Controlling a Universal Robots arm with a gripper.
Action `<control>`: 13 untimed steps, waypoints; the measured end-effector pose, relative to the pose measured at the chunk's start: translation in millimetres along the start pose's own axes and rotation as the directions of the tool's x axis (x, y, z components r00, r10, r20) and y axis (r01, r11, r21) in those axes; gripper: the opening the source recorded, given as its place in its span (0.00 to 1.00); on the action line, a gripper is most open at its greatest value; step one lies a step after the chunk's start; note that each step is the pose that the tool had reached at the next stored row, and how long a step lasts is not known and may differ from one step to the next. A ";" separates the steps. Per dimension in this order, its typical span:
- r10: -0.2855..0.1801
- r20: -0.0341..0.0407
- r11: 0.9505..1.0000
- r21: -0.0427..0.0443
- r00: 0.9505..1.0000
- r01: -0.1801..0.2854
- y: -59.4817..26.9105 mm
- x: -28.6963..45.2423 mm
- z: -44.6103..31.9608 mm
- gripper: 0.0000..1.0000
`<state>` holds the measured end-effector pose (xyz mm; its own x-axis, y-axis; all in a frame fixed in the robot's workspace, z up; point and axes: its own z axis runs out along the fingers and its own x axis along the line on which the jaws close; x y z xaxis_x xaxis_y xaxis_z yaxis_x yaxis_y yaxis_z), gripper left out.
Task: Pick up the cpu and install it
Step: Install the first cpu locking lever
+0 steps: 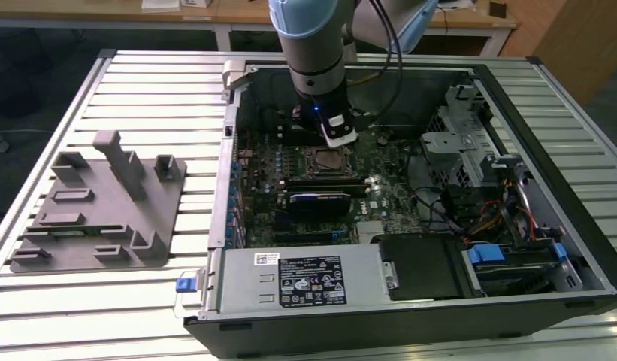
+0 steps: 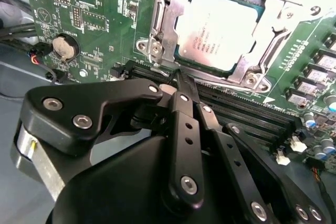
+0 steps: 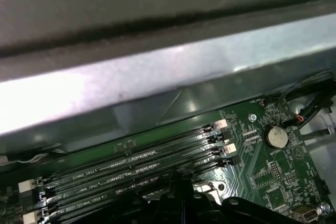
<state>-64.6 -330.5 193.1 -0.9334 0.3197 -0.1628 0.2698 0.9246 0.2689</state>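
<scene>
The cpu (image 2: 218,27), a flat square chip with a shiny silver top, lies seated inside the metal-framed socket (image 2: 157,35) on the green motherboard; in the exterior view the cpu (image 1: 325,159) shows as a small pale square mid-board. My gripper (image 2: 180,78) hangs just off the socket's edge, over the black memory slots (image 2: 247,111), with its black fingers pressed together and nothing between them. In the exterior view the gripper (image 1: 340,140) sits slightly behind and above the socket, inside the open computer case.
The case walls (image 1: 233,150) ring the board. A power supply (image 1: 298,278) fills the near side, with drive cages and cables (image 1: 469,203) on the exterior view's right. A grey fixture (image 1: 98,210) stands on the slatted table. A coin battery (image 2: 65,46) lies near the memory slots.
</scene>
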 end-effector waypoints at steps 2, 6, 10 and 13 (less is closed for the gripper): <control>-0.001 0.004 1.000 0.004 1.000 0.001 -0.2 0.1 0.8 0.11; -0.003 0.012 1.000 0.010 1.000 0.003 -0.6 0.4 2.1 0.11; -0.004 0.015 1.000 0.013 1.000 0.004 -0.9 0.5 3.0 0.11; -0.004 0.015 1.000 0.013 1.000 0.004 -0.9 0.5 3.1 0.11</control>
<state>-64.6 -330.5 189.9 -0.9308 0.3191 -0.1781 0.2692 0.9284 0.2562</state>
